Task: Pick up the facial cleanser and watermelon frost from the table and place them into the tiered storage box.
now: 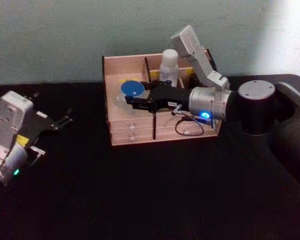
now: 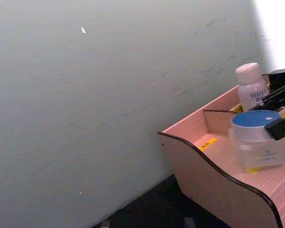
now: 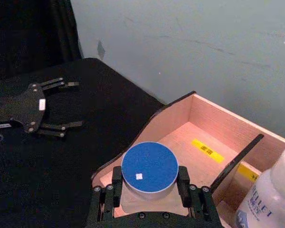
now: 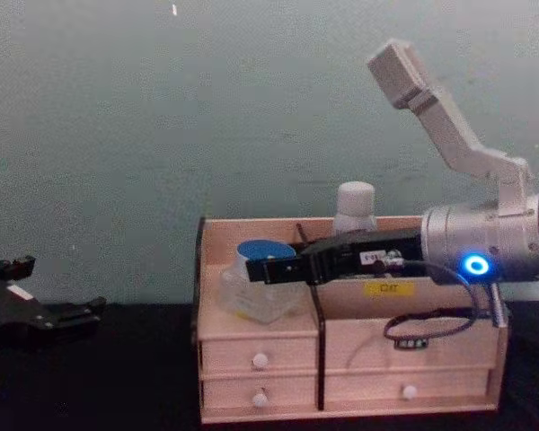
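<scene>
Right arm (image 1: 255,105): silver wrist barrel with blue lit ring, grey joint cap with screws, grey boxy camera module behind the black right gripper (image 1: 132,101), thin black cable looped under the wrist. Left gripper (image 1: 60,121) black, white-grey housing, yellow label, green LED.

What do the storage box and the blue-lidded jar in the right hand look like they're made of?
The tiered storage box looks like light wood or wood-look board, matte, with faint grain, black edge trim and white drawer knobs. The jar, held by the right hand, seems clear glass or hard plastic, since its body looks see-through; which one can't be told. Its blue lid looks like smooth plastic.
</scene>
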You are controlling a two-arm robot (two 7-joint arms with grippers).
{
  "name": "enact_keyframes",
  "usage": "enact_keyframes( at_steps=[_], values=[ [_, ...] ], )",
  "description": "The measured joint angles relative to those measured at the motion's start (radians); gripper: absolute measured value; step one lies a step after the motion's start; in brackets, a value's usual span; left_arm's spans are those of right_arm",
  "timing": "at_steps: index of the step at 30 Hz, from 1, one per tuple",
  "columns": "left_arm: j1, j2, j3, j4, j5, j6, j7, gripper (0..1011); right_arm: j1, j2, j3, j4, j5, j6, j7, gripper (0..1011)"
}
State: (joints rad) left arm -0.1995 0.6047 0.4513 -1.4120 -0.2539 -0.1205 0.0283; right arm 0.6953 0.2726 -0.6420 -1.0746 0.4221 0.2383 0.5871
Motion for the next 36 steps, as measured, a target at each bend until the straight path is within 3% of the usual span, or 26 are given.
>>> enact_keyframes(
  at_steps=[16, 36],
  values=[
    [0.0, 0.0, 0.0, 0.0, 0.0, 0.0, 0.0, 1001, 0.029, -0.046, 0.016, 0.08, -0.022, 0.0, -0.008, 699],
    [0.0, 0.0, 0.0, 0.0, 0.0, 0.0, 0.0, 1001, 0.029, -0.056, 0.028, 0.088, -0.021, 0.017, -0.015, 699]
  ],
)
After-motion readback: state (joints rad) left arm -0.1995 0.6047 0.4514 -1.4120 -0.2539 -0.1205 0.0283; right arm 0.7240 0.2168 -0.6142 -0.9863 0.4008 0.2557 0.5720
